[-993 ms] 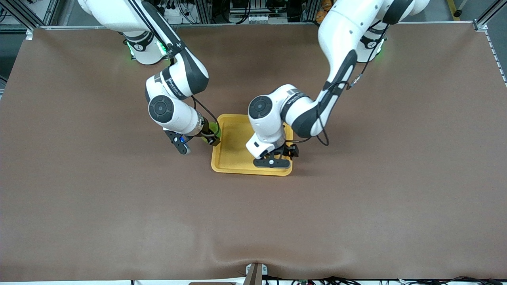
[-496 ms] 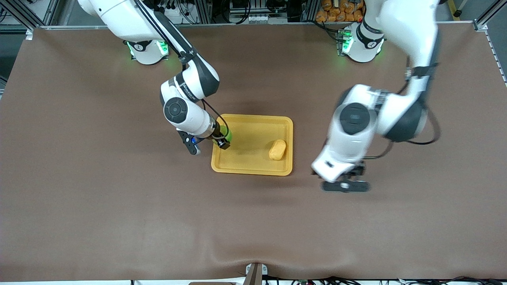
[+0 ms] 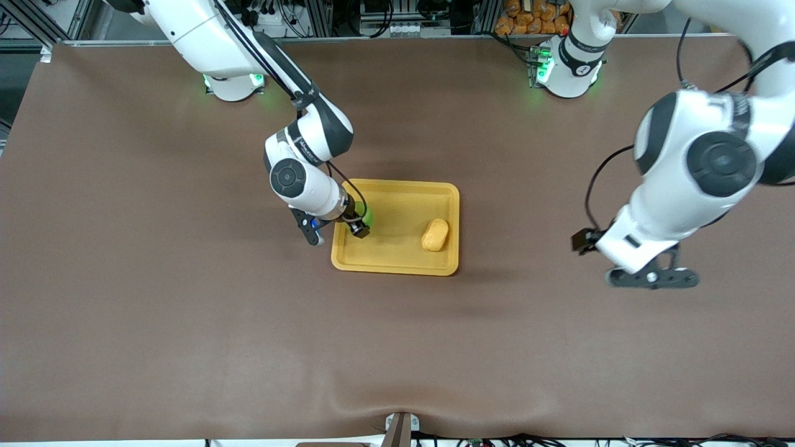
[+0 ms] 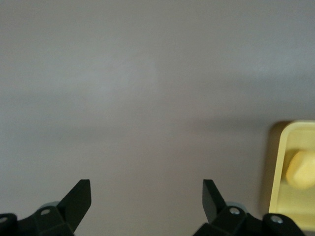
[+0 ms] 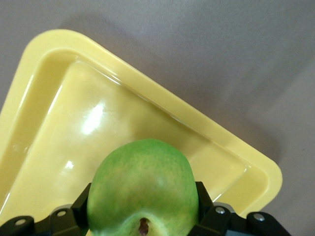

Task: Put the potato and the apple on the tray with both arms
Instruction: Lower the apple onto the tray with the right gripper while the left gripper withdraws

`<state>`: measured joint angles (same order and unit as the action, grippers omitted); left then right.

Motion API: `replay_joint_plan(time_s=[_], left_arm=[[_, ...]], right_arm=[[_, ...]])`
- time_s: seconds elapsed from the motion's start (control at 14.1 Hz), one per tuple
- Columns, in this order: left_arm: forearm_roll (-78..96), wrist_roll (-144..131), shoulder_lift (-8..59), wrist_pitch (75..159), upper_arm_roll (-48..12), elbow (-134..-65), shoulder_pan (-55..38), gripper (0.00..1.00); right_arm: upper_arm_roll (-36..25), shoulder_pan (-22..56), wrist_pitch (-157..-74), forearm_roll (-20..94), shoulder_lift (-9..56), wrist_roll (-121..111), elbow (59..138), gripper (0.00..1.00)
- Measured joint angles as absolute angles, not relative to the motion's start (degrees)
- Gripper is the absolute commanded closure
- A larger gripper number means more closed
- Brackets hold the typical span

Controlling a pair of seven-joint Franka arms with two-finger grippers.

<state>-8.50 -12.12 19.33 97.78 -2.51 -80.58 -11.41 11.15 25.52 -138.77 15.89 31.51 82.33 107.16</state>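
The yellow-orange tray (image 3: 397, 257) lies mid-table. The oblong yellow potato (image 3: 435, 234) rests on it near the end toward the left arm, free of any gripper. My right gripper (image 3: 360, 225) is shut on the green apple (image 3: 367, 215) and holds it just over the tray's end toward the right arm. In the right wrist view the apple (image 5: 142, 187) sits between the fingers above the tray's corner (image 5: 64, 113). My left gripper (image 3: 595, 245) is open and empty, high over bare table toward the left arm's end. The left wrist view shows its spread gripper (image 4: 146, 196), the tray (image 4: 285, 147) and the potato (image 4: 301, 169).
The brown table mat (image 3: 248, 335) surrounds the tray. The arm bases (image 3: 568, 68) stand at the edge farthest from the front camera.
My left arm has let go of the potato on the tray and swung away toward its own end of the table. My right gripper has carried the apple in over the tray.
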Motion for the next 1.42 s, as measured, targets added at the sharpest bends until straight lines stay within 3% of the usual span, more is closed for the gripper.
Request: replay_joint_plan(time_s=[0.14,0.21,0.28,0.35,0.43,1.06,1.42], left_arm=[[-7.88,-10.01,14.11,95.33,-2.54,-83.97,-9.14,0.00],[-7.39,-8.98,10.93,94.90,-2.53,-86.54,-7.96,0.00],[-6.93,-7.66,7.73,94.68,-2.53,-89.19,-6.88,0.00],[-6.68,-6.03,4.96,94.38,-2.53,-91.43,-6.13,0.00],[-6.62,-4.83,2.78,93.70,-2.50,-93.07,-5.79,0.00],[-3.96,4.84,-3.06,89.43,-2.36,-94.80,-2.64,0.00],[-2.78,4.93,-3.14,89.42,-2.53,-93.78,-1.74,0.00]], right_arm=[[11.24,25.54,-139.02,15.89,32.48,82.54,107.08,0.82],[11.28,25.54,-139.28,15.89,32.83,82.57,107.05,0.55],[11.34,25.54,-139.71,15.89,33.19,82.59,107.03,0.22],[11.37,25.54,-140.02,15.89,33.56,82.61,107.03,0.04],[11.37,25.54,-140.16,15.89,33.84,82.62,107.03,0.00],[12.10,25.55,-138.85,15.54,33.57,82.63,105.57,0.00],[11.46,24.77,-124.11,13.23,31.06,82.63,100.05,0.00]])
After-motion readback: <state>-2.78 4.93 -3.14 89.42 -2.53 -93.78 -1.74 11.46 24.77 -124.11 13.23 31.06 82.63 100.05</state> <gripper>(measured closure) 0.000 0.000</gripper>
